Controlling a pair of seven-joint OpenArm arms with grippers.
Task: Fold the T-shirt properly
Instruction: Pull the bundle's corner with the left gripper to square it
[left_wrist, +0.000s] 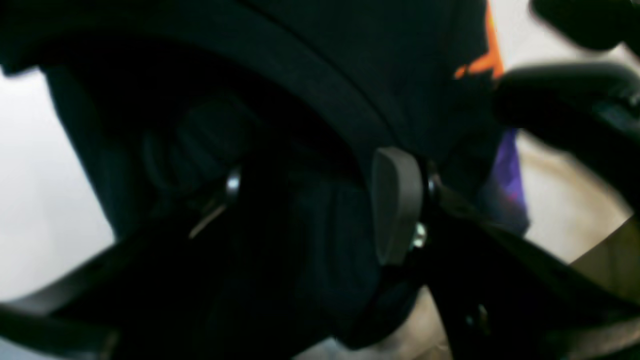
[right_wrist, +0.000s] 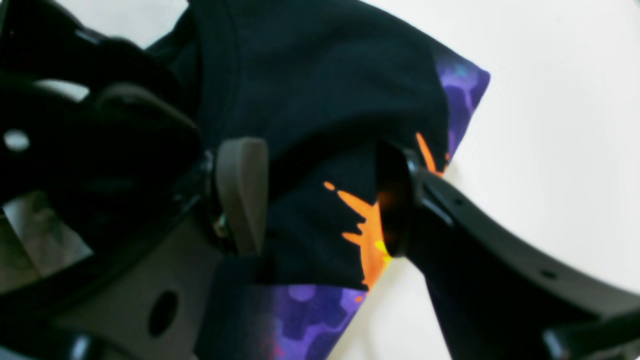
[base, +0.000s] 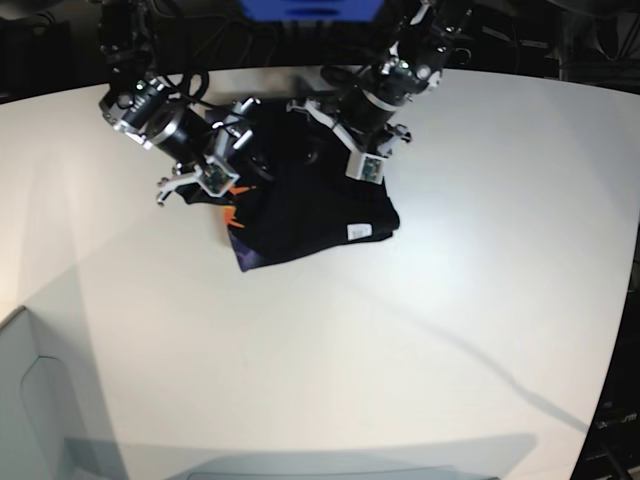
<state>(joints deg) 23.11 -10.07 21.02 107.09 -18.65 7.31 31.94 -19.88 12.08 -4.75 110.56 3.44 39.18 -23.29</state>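
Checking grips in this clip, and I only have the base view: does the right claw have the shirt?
Observer: The right wrist view shows the right claw open, its jaws wide apart astride the shirt.
Operator: Which part lies between them?
Observer: The orange print, with purple print next to it.
Operator: And the left claw?
Observer: In the left wrist view, black cloth fills the gap of the left claw. I cannot tell whether it is pinched.
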